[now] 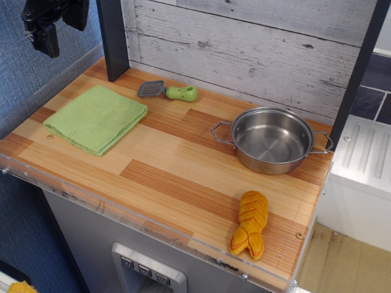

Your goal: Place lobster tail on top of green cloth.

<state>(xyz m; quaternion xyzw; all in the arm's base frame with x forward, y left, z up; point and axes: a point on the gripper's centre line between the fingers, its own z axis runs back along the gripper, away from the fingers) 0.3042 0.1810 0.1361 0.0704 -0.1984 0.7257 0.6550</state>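
The wooden plank-patterned desk (pixel 171 177) carries four things. At its near right corner lies the small orange-yellow plush lobster tail (pixel 250 223), ribbed along its length, with its forked, red-edged fin pointing toward the front edge. It rests flat on the wood, touching nothing else.

Just behind it, toward the back right, stands the round stainless steel pot (pixel 272 139) with two loop handles; it is upright and its inside shows only bare metal.

Well apart, on the far left side of the desk, lies the light green folded square cloth (pixel 96 118), flat, with nothing on top of it. Near its back right corner, close to the whitewashed plank wall (pixel 256 49), lies the small utensil with a green handle and a grey slotted head (pixel 168 91); it sits beside the cloth and does not touch it.

The black pincer (pixel 46 24) hangs in the upper left corner, above and behind the cloth and clear of the desk. It holds nothing, and its fingers are spread wide.
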